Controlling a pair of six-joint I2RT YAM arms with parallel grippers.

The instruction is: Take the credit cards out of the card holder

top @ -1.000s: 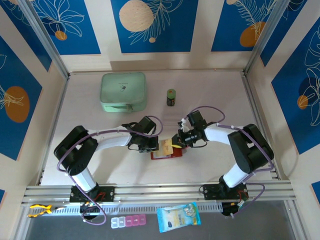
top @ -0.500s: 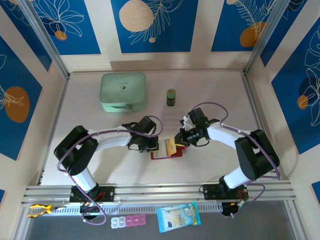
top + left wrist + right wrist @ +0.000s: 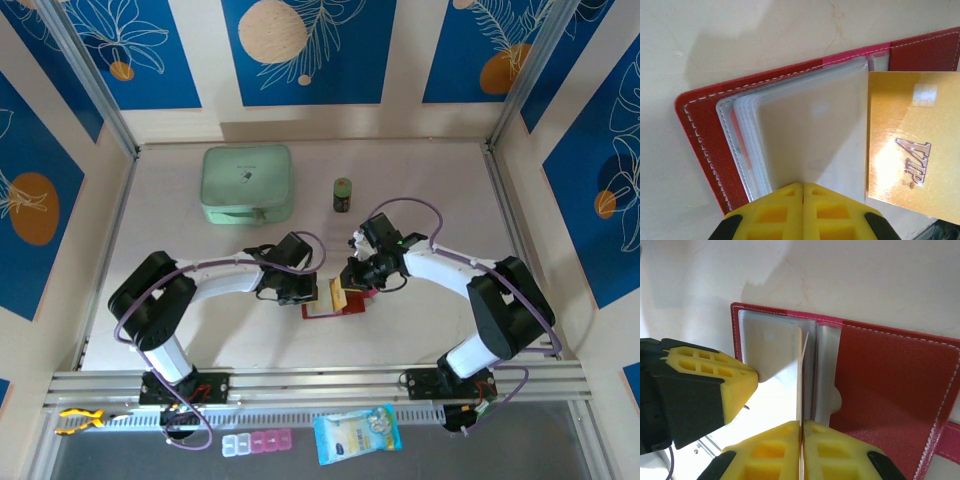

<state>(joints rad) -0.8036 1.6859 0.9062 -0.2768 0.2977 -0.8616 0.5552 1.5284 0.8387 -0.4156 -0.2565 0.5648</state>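
Card holder (image 3: 700,130): open flat mid-table, between both grippers. Gold VIP card (image 3: 910,150) now clear of clear sleeves (image 3: 805,130), pinched edge-on in right gripper (image 3: 801,427), shifted slightly left and far. Left gripper (image 3: 803,187) clamped on sleeves. Probably ready to set aside.

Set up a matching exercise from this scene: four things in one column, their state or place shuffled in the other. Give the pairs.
1. gold VIP card
2. card holder
3. zip case
4. clear sleeve

A. mint green, far back left
B. pinched by the left gripper
C. dark red, lying open
D. pinched by the right gripper

Pairs: 1-D, 2-C, 3-A, 4-B.
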